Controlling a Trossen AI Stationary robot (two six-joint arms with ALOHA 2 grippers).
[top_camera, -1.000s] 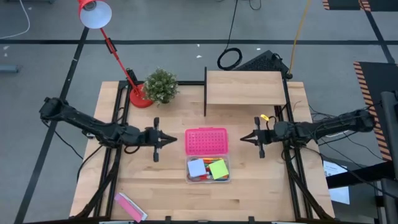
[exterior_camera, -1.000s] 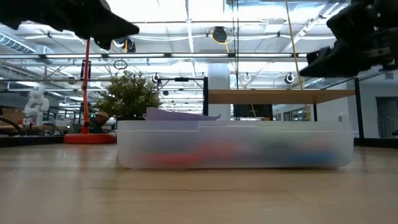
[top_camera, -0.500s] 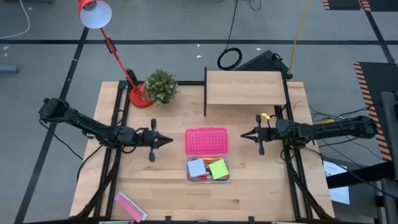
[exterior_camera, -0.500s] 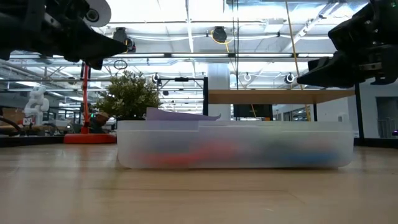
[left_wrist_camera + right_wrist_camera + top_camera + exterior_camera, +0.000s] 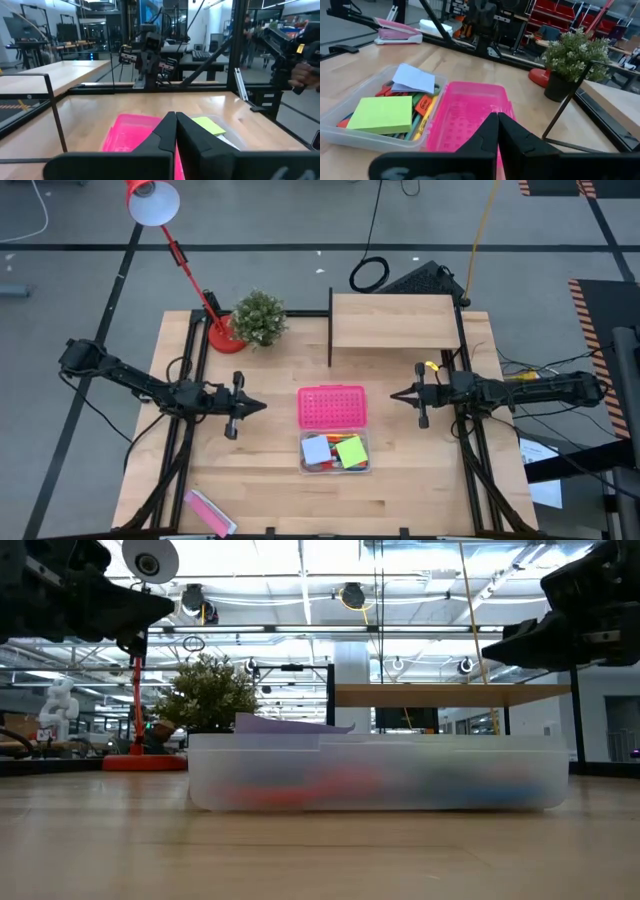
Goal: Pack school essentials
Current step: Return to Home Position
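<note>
A clear box sits at the table's middle with its pink perforated lid swung open toward the far side. Inside lie the school essentials: a lime-green note pad, a pale-blue pad, and red and orange pieces under them. My left gripper hovers shut to the left of the lid, above the table. My right gripper hovers shut to the lid's right. Both point at the box.
A red desk lamp and a small potted plant stand at the far left. A raised wooden shelf spans the far right. A pink stapler lies at the near left edge. Bare wood surrounds the box.
My left gripper has drawn back toward the table's left edge, away from the pink lid. My right gripper has moved only a little. The box and its contents have stayed where they were.
</note>
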